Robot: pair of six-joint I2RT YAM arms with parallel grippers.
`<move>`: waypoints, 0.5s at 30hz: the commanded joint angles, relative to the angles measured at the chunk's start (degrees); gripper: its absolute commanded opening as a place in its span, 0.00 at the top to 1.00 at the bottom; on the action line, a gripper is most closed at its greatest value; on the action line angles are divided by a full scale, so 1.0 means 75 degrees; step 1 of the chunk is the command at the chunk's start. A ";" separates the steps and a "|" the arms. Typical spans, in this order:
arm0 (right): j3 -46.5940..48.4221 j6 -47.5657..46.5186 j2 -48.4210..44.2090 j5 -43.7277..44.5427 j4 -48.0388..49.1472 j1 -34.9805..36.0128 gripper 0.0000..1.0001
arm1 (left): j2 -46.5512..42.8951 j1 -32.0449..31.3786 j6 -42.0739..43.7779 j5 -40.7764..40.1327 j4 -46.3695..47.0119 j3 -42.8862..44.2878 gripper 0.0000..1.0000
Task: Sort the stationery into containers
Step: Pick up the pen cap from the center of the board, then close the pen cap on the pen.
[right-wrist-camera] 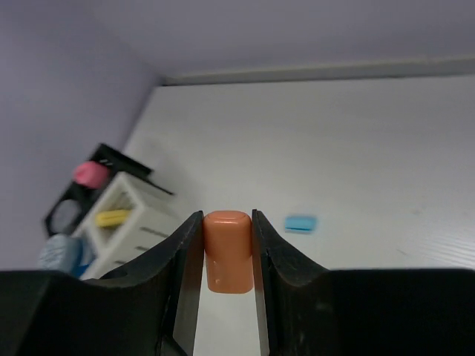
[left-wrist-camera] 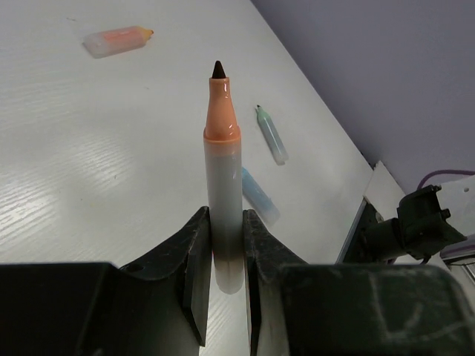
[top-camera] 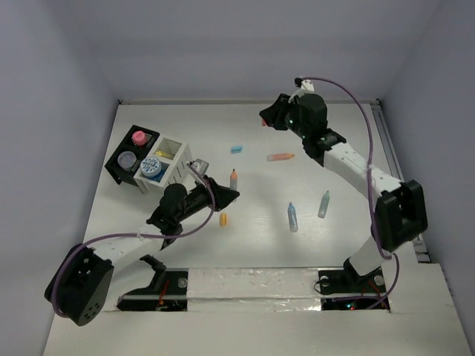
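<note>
My left gripper (top-camera: 228, 194) (left-wrist-camera: 225, 216) is shut on an uncapped orange marker (top-camera: 233, 179) (left-wrist-camera: 222, 126) and holds it upright, its dark nib pointing up, over the table's middle. My right gripper (top-camera: 267, 117) (right-wrist-camera: 226, 219) is shut on an orange cap (right-wrist-camera: 227, 251) at the far middle. The black ribbed tray (top-camera: 119, 172) (right-wrist-camera: 111, 155) holds a pink piece (top-camera: 139, 137) and a grey-lidded tub (top-camera: 128, 159). The white box (top-camera: 175, 172) (right-wrist-camera: 141, 215) holds a yellow piece (right-wrist-camera: 113, 217) and a blue-lidded tub (top-camera: 152, 167).
Loose on the table lie a blue cap (top-camera: 237, 148) (right-wrist-camera: 300, 223), an uncapped orange marker (top-camera: 280, 156) (left-wrist-camera: 117, 40), a blue marker (top-camera: 292, 216) (left-wrist-camera: 258, 194), a green marker (top-camera: 324, 204) (left-wrist-camera: 272, 135) and a small yellow-orange cap (top-camera: 223, 219).
</note>
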 commanded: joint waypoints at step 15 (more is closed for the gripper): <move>-0.1877 0.0964 -0.1255 -0.0570 0.2762 0.1590 1.00 | 0.0712 -0.0180 -0.0496 -0.0368 0.0521 0.1167 1.00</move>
